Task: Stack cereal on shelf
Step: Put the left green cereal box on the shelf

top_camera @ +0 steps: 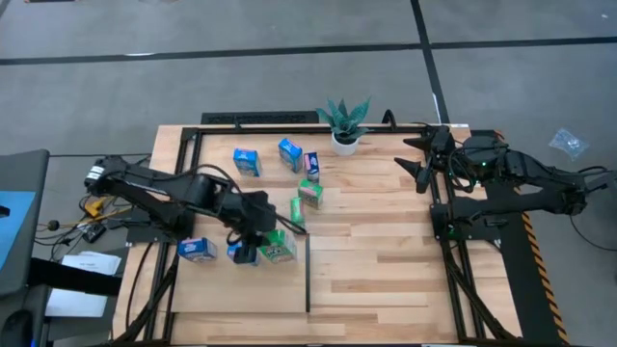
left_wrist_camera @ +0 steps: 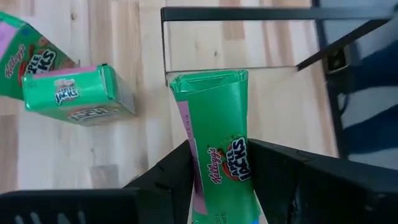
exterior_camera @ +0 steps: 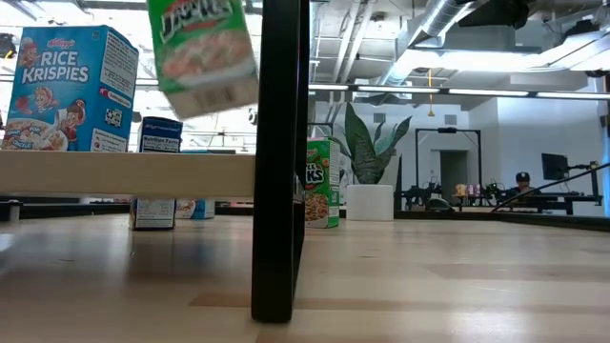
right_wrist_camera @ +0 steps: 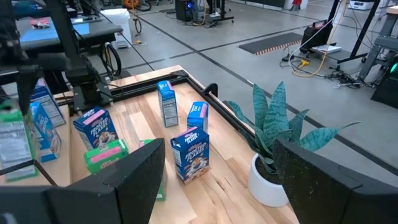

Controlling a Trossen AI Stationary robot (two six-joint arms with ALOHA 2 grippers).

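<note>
- Right up against the low camera stood the black divider strip [exterior_camera: 277, 162], a dark upright post on the light-wood counter [top_camera: 386, 241], with the black rail frame [top_camera: 251, 120] running round the edge.
- The left arm reached in over the counter's left part, and its jaws [left_wrist_camera: 217, 165] were clamped on a green Apple Jacks box [left_wrist_camera: 217, 149], held up off the wood just beside the divider. In the low view that box [exterior_camera: 203, 52] hung tilted in the air.
- The right arm sat back at the far right edge near the potted plant [top_camera: 345, 122]; its jaws [top_camera: 421, 164] stood wide apart with nothing in them.
- A Rice Krispies box [exterior_camera: 69, 90] stood upright on a pale plank [exterior_camera: 124, 174] at the left.
- Two more green boxes [left_wrist_camera: 78, 93] lay on the wood close to the held one.
- Blue boxes [top_camera: 247, 161] were scattered toward the far side, a few standing upright, near the plant.
- One blue box [top_camera: 197, 250] lay near the left arm's jaws.
</note>
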